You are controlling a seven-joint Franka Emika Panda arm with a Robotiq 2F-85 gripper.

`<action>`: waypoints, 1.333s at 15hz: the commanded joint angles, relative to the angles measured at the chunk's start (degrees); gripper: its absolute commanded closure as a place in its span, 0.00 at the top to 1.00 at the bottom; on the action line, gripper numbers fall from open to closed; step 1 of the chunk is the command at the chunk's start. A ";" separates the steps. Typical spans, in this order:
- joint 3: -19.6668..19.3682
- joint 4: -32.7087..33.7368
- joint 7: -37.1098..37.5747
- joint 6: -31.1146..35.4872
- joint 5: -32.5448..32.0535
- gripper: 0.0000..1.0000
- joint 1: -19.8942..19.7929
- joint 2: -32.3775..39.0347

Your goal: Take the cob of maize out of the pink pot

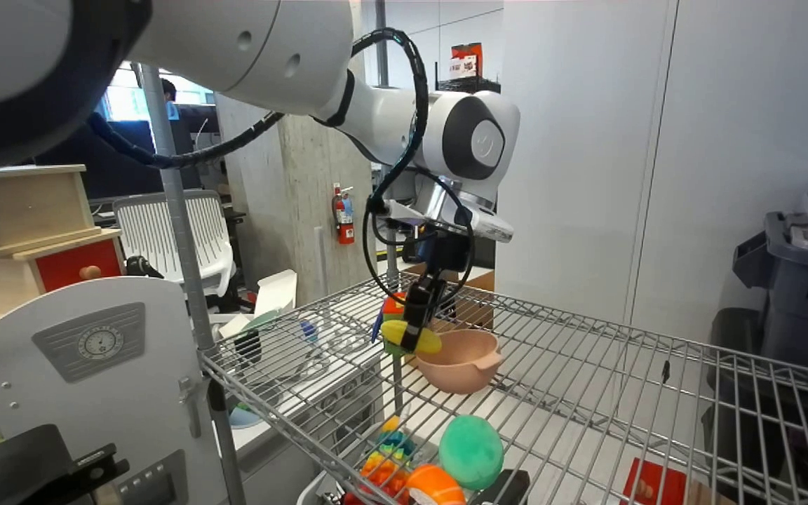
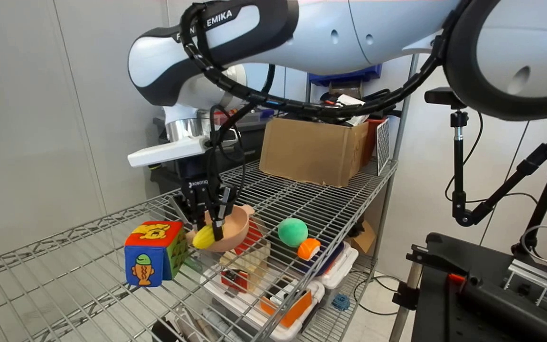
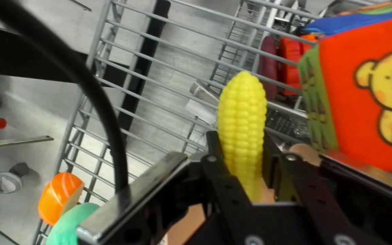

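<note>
Two black fingers (image 3: 213, 146), one against each flank, and what a catch! My gripper (image 3: 242, 144) was closed in as far as the thickness of the toy cob of maize (image 3: 242, 105) let it, pads touching the yellow kernels on both sides in the wrist view, one end poking out well past the tips.

And where was the cob? Right up by the rim of the pink pot (image 1: 460, 375)! In both exterior views no wall of the pot covered it; it crossed in front of the pot's left-hand part, and in an exterior view it lay nearly level, an end showing on either side of my finger. How much air there was between cob and rim, I could not tell.

The pink pot itself sat on the wire shelf (image 2: 321, 199), a stubby tab sticking out from its edge. Then came its neighbours! Left of the pink pot in both exterior views: a cloth picture cube (image 2: 155, 254), yellow bear on the red top, fish on the blue side. Right of the pink pot, in an exterior view, a green round toy (image 2: 292, 232) and, just beside that, a striped orange toy piece (image 2: 309, 249). And farther off beyond the pink pot, a cardboard box (image 2: 309, 149)!
</note>
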 commanded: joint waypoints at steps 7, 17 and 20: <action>-1.22 2.58 -4.18 -9.82 -5.14 0.07 4.47 3.84; -2.54 0.71 -7.22 -7.92 -9.51 0.07 10.24 -0.55; -2.76 1.15 -8.37 -7.50 -10.26 0.07 11.29 -1.93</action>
